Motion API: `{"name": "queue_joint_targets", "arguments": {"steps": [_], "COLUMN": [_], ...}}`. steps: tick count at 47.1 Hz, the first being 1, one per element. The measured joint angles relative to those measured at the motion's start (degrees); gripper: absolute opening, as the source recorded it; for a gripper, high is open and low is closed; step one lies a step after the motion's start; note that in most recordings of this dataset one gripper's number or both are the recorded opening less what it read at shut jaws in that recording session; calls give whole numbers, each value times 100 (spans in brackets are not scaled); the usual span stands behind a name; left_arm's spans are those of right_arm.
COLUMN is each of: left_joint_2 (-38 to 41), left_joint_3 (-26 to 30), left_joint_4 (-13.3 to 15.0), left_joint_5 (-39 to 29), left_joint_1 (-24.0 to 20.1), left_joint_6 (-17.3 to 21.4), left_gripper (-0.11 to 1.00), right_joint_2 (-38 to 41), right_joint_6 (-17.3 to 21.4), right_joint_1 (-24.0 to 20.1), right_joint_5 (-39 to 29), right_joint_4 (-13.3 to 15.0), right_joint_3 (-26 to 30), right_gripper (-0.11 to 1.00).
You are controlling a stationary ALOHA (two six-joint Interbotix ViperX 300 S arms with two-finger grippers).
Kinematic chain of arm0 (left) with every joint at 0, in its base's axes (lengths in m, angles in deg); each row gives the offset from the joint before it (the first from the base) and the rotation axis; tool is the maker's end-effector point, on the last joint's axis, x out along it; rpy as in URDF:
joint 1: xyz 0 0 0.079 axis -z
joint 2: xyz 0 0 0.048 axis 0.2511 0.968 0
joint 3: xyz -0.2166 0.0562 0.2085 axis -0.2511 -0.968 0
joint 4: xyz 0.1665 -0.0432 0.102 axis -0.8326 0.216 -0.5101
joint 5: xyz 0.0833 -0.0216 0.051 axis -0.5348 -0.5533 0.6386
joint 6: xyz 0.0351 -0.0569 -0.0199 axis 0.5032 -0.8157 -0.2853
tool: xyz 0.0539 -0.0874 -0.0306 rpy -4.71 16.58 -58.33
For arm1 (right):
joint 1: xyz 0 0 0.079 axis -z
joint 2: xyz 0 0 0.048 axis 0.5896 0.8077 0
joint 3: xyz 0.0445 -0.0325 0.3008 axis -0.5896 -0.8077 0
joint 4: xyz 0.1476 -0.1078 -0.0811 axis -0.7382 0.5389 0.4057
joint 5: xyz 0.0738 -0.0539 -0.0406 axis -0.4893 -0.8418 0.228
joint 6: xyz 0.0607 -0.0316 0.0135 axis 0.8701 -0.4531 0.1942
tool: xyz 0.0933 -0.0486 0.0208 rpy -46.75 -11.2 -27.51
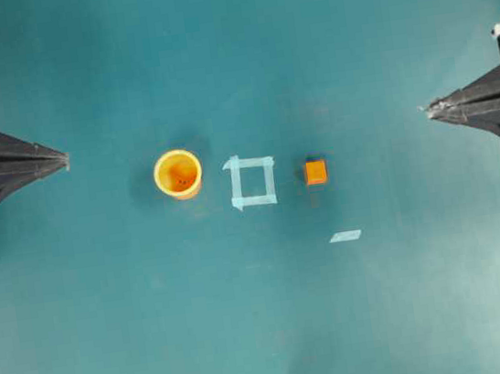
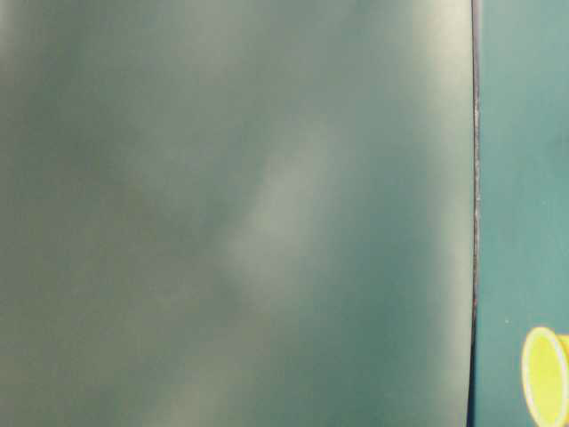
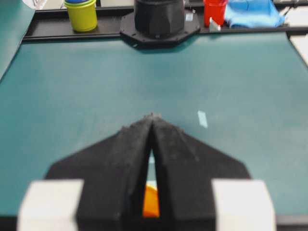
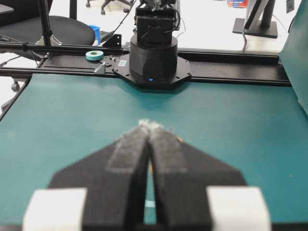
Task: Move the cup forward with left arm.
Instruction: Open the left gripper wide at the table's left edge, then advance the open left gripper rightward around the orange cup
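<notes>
While my left claw point(image 1: 64, 160) sits pinched shut and empty, well short of the cup point(image 1: 178, 173), a clumsy shove could tip it or knock it sideways into the cube point(image 1: 315, 172) beyond

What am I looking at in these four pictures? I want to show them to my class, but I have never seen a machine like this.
This is a two-armed robot at a green table. The overhead picture looks straight down: the left pincer and the right pincer point inward from the sides, both shut and holding nothing. Between them stand a yellow-orange cup, a square outlined in pale tape, a small orange cube and a loose tape scrap. Two pictures come from cameras on the wrists, each looking along its own closed pincer toward the opposite arm's base. The table-level picture is mostly a blurred grey-green surface; only the cup's rim shows at its lower right corner. Nothing has been touched yet.
</notes>
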Motion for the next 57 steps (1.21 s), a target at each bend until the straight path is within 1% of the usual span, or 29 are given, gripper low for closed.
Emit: {"name": "queue_joint_targets", "arguments": {"steps": [5, 8, 12, 18, 21, 23, 31, 40, 46, 57], "left_joint_2": [0, 0, 9, 18, 26, 44, 308, 1187, 1907, 2962], "left_joint_3": [0, 0, 0, 0, 0, 0, -18, -35, -35, -35], "left_joint_4": [0, 0, 0, 0, 9, 9, 18, 18, 18, 9], "left_joint_5": [-9, -18, -18, -18, -18, -18, -114, -79, 229, 1107], "left_joint_1": [0, 0, 0, 0, 0, 0, 0, 0, -9, -9], "left_joint_6": [237, 281, 281, 167, 141, 114, 105, 97, 97, 97], "left_gripper": [3, 11, 30, 65, 74, 75, 72, 72, 72, 72], "right_joint_2": [0, 0, 0, 0, 0, 0, 0, 0, 0, -18], "right_joint_6": [0, -9, 0, 0, 0, 0, 0, 0, 0, 0], "right_joint_1": [0, 0, 0, 18, 26, 26, 26, 26, 26, 26], "right_joint_5": [0, 0, -18, -79, -105, -114, -132, -132, -176, -299], "right_joint_4": [9, 9, 9, 0, 9, 0, 9, 9, 0, 9], "right_joint_3": [0, 0, 0, 0, 9, 18, 62, 70, 70, 141], "right_gripper": [0, 0, 0, 0, 0, 0, 0, 0, 0, 0]}}
